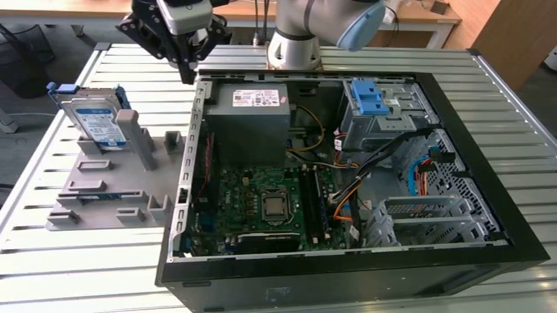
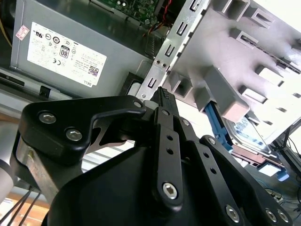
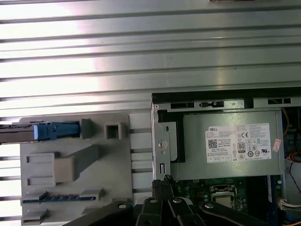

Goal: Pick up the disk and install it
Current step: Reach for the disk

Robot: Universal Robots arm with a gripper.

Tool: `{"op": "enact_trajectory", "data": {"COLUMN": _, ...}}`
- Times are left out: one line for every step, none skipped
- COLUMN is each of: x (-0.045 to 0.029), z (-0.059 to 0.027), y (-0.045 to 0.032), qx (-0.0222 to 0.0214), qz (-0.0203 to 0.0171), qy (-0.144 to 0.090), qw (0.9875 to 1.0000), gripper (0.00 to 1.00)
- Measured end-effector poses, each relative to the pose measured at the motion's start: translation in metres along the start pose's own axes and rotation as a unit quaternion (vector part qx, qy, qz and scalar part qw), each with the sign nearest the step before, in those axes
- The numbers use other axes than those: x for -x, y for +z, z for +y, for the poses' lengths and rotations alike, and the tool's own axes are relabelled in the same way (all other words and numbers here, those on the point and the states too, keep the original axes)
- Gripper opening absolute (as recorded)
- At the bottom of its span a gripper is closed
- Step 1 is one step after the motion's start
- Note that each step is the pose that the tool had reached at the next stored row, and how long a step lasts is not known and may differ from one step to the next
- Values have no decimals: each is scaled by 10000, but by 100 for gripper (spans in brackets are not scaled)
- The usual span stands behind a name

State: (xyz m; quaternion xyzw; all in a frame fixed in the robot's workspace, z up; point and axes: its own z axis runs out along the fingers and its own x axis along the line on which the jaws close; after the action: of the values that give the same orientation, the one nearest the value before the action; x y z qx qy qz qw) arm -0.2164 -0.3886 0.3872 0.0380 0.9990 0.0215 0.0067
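Task at start: disk [image 1: 98,120] not picked up, nothing installed. Disk stands on edge in grey rack [image 1: 96,195] on table [image 1: 87,274], beside open computer case [image 1: 348,274]. Claw [image 1: 187,73] pressed together, empty, hovering over case rim, apart from disk. Case holds motherboard [image 1: 270,202], power supply [image 1: 252,127], drive cage [image 1: 374,111] with blue latches.

Robotics lab or workshop: slatted aluminium workbench [image 1: 78,274], opened black desktop computer case [image 1: 348,274], grey plastic parts fixture [image 1: 104,186], light wooden desks [image 1: 52,10] behind.
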Motion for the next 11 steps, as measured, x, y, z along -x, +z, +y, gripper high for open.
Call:
{"op": "enact_trajectory", "data": {"x": -5, "z": 1, "y": 1, "qx": 0, "qz": 0, "qy": 0, "qw": 10000, "gripper": 11}}
{"op": "enact_trajectory", "data": {"x": -10, "z": 1, "y": 1, "qx": 0, "qz": 1, "qy": 0, "qw": 10000, "gripper": 11}}
{"op": "enact_trajectory", "data": {"x": -15, "z": 1, "y": 2, "qx": 0, "qz": 1, "qy": 0, "qw": 10000, "gripper": 11}}
{"op": "enact_trajectory", "data": {"x": -18, "z": 1, "y": 2, "qx": 0, "qz": 1, "qy": 0, "qw": 10000, "gripper": 11}}
{"op": "enact_trajectory", "data": {"x": -18, "z": 1, "y": 2, "qx": 0, "qz": 1, "qy": 0, "qw": 10000, "gripper": 11}}
{"op": "enact_trajectory", "data": {"x": -20, "z": 1, "y": 2, "qx": 0, "qz": 2, "qy": 0, "qw": 10000, "gripper": 11}}
{"op": "enact_trajectory", "data": {"x": -20, "z": 1, "y": 2, "qx": 0, "qz": 2, "qy": 0, "qw": 10000, "gripper": 11}}
{"op": "enact_trajectory", "data": {"x": -20, "z": 1, "y": 2, "qx": 0, "qz": 2, "qy": 0, "qw": 10000, "gripper": 11}}
{"op": "enact_trajectory", "data": {"x": -21, "z": 1, "y": 2, "qx": 0, "qz": 2, "qy": 0, "qw": 10000, "gripper": 11}}
{"op": "enact_trajectory", "data": {"x": -23, "z": 1, "y": 2, "qx": 0, "qz": 1, "qy": 0, "qw": 10000, "gripper": 11}}
{"op": "enact_trajectory", "data": {"x": -26, "z": 1, "y": 2, "qx": 0, "qz": 1, "qy": 1, "qw": 10000, "gripper": 11}}
